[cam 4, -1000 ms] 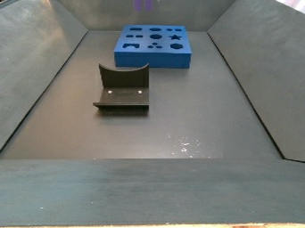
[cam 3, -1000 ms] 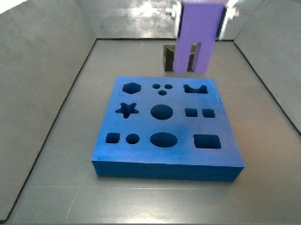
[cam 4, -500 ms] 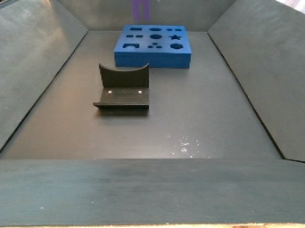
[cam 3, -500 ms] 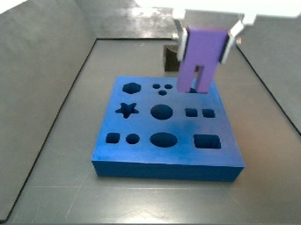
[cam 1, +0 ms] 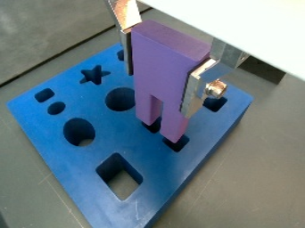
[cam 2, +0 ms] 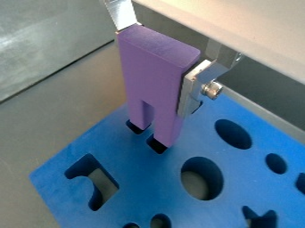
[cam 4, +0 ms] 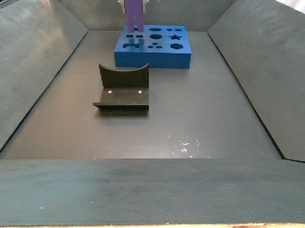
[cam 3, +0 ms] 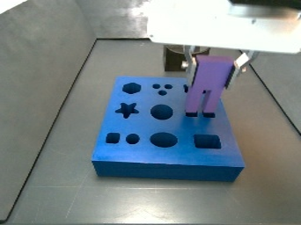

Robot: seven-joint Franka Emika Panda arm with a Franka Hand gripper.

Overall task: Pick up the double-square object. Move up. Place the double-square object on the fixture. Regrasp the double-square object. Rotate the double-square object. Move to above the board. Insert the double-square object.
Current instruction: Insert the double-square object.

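Observation:
My gripper [cam 1: 165, 58] is shut on the double-square object [cam 1: 161, 76], a light-purple block held upright with its two legs pointing down. In both wrist views the leg tips hang just above two small square holes in the blue board [cam 1: 167, 183]. The block [cam 2: 152, 85] stands over the board [cam 2: 143, 183] near one edge. In a side view the gripper [cam 3: 214, 60] holds the block [cam 3: 207, 83] over the board's [cam 3: 147, 126] right side. The dark fixture [cam 4: 123, 89] stands empty in front of the board [cam 4: 155, 61]; the block [cam 4: 136, 16] rises above the board.
The board has star, circle, hexagon, oval and square holes; a larger square hole [cam 1: 119, 175] lies close to the block. Sloped grey tray walls [cam 4: 48, 80] surround the floor. In a side view the fixture [cam 3: 174, 60] stands partly hidden behind the gripper.
The gripper has come down with the purple block over the board. The block's legs are now just above the two small square holes.

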